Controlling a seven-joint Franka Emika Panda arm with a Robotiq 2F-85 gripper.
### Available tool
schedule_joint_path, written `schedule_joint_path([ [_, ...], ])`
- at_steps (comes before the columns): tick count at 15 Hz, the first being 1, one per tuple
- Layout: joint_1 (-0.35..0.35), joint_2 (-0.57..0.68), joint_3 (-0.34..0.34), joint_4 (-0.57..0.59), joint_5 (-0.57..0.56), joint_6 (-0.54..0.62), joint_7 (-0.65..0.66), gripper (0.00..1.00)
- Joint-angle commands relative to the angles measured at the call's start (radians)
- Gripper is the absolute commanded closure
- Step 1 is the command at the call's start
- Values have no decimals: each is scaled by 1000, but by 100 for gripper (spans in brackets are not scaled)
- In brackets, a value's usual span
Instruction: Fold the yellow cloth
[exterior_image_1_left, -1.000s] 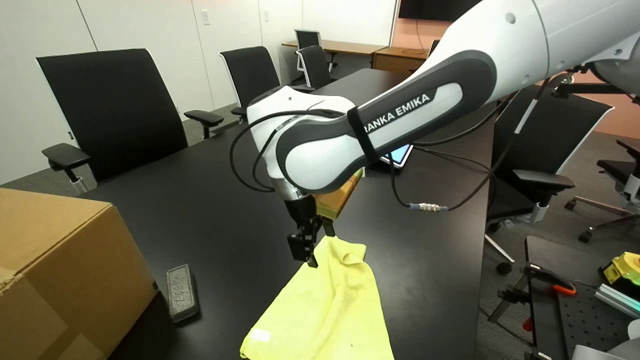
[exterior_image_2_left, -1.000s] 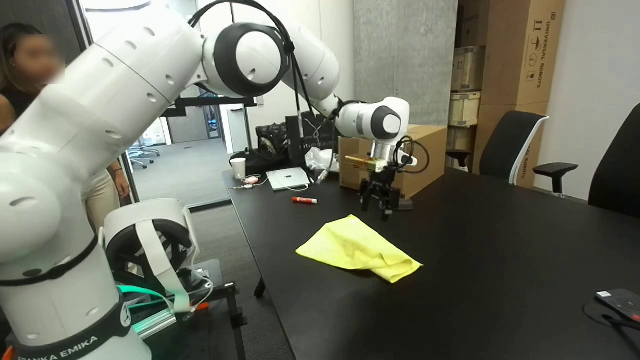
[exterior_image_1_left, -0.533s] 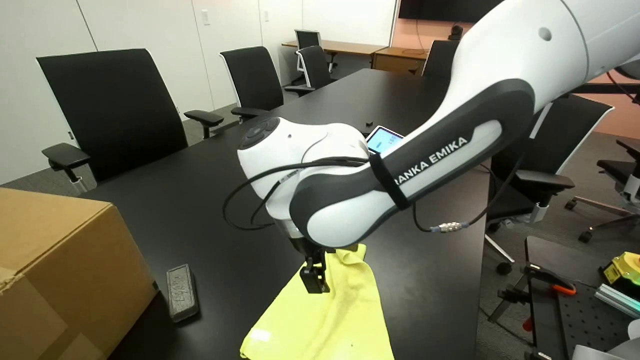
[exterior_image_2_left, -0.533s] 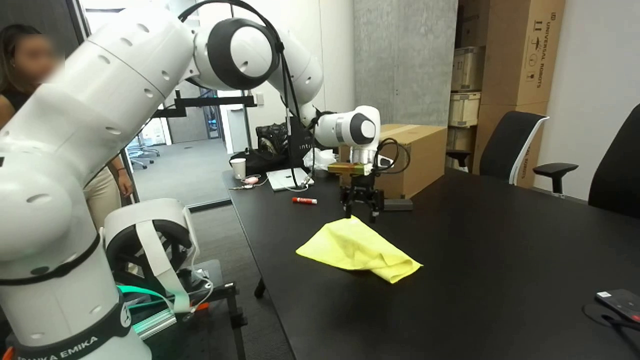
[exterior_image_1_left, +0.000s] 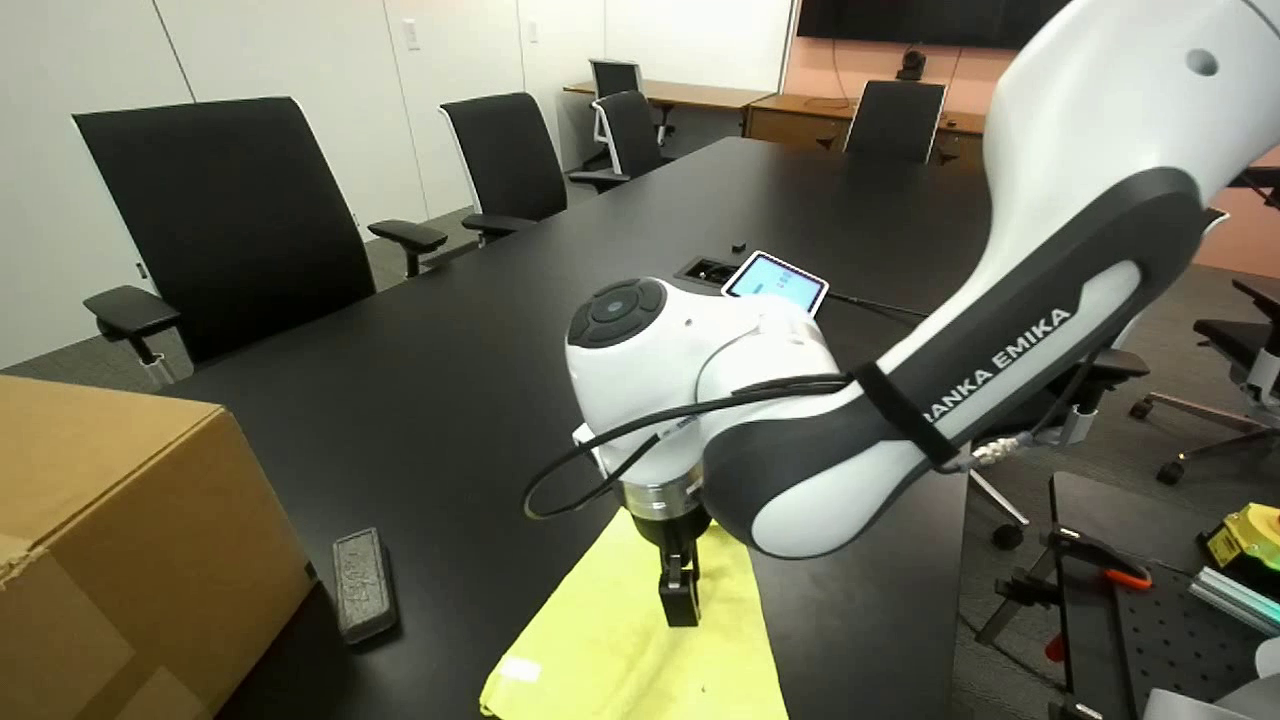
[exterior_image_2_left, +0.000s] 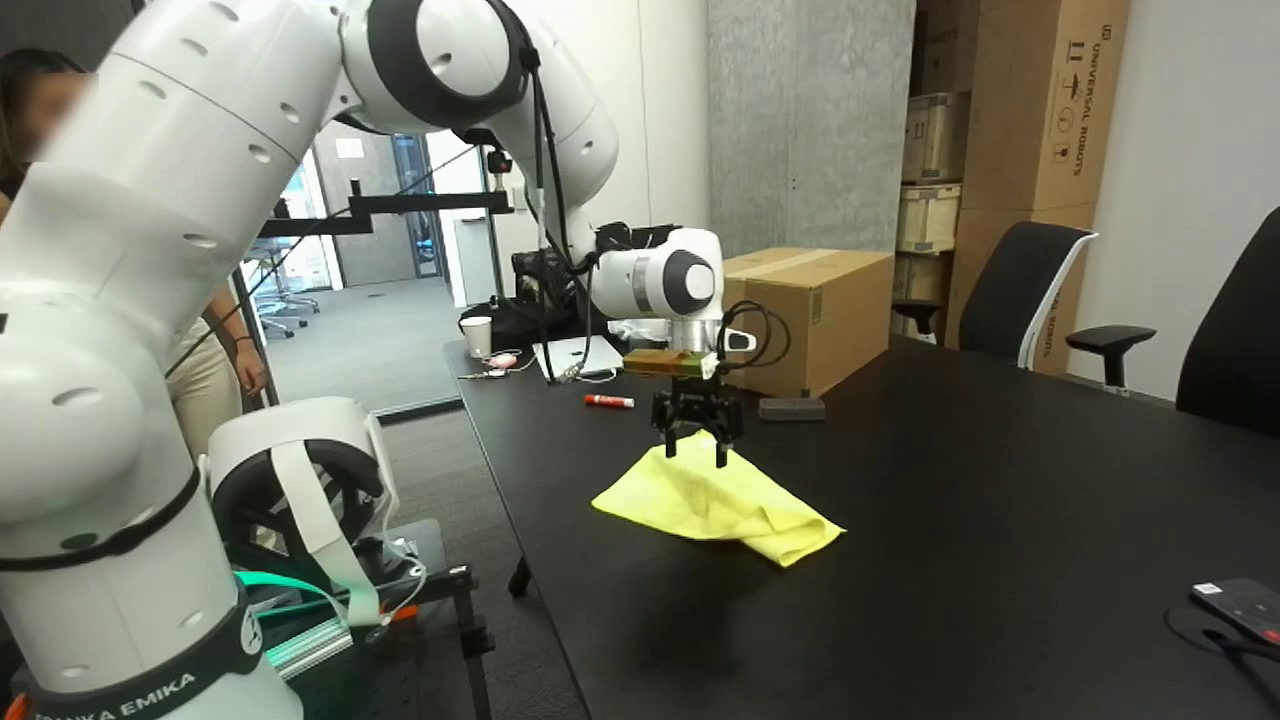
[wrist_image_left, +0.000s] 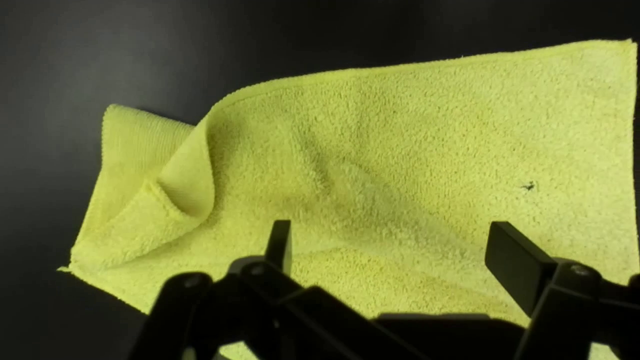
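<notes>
The yellow cloth (exterior_image_2_left: 705, 500) lies rumpled on the desk (exterior_image_2_left: 960, 580), one end partly turned over but no neat fold visible, beneath an empty, widely parted end effector (wrist_image_left: 392, 242); most folding apparently remains to be done.

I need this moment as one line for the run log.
task: fold yellow cloth; fingers: open, over cloth; grip: none; cloth: creased, one end partly turned over
</notes>
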Motion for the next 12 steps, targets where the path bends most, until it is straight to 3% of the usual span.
schedule_joint_path([
  [1,-15,-101,9,-156,-7,86,6,0],
  [6,-39,-138,29,-218,12,136,-35,0],
  [12,-45,-155,41,-289,-80,274,-202,0],
])
